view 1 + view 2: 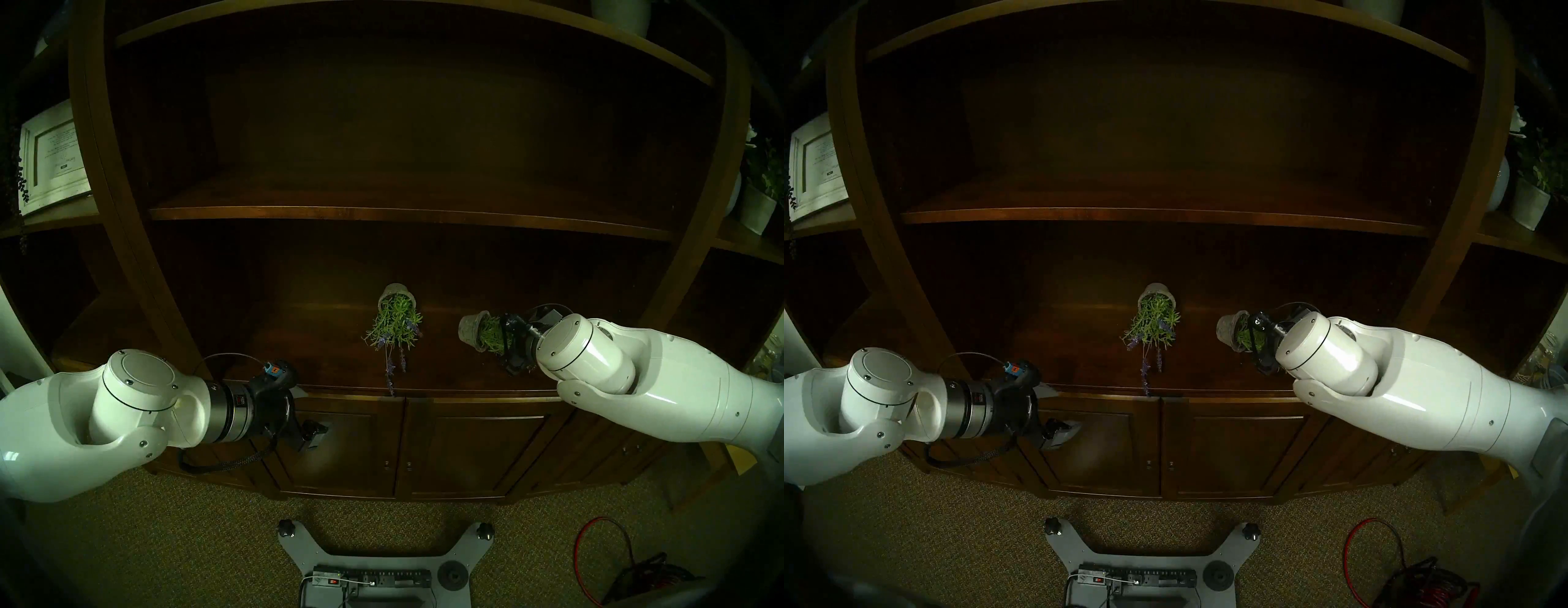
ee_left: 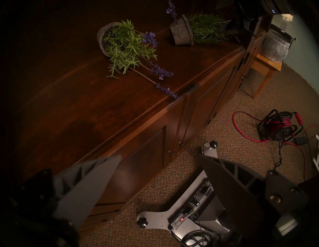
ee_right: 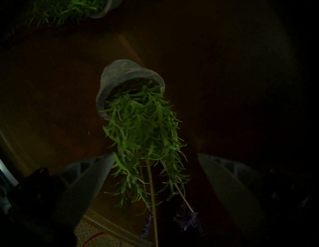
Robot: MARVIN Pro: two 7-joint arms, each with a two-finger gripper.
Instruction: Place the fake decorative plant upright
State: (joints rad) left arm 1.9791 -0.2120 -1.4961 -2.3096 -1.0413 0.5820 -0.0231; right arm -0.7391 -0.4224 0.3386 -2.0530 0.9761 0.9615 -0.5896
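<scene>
Dark wooden shelf unit (image 1: 382, 214) on dim carpet (image 1: 169, 530).

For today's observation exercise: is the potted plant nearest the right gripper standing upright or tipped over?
Tipped over. The right-hand potted plant lies on its side on the cabinet top, foliage spilling sideways.

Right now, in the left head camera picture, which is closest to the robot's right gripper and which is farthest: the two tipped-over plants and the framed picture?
From the right gripper:
1. Right plant, lying on the cabinet top, just in front of its fingers.
2. Middle plant, also tipped over, further left.
3. Framed picture, far left on a side shelf.
</scene>
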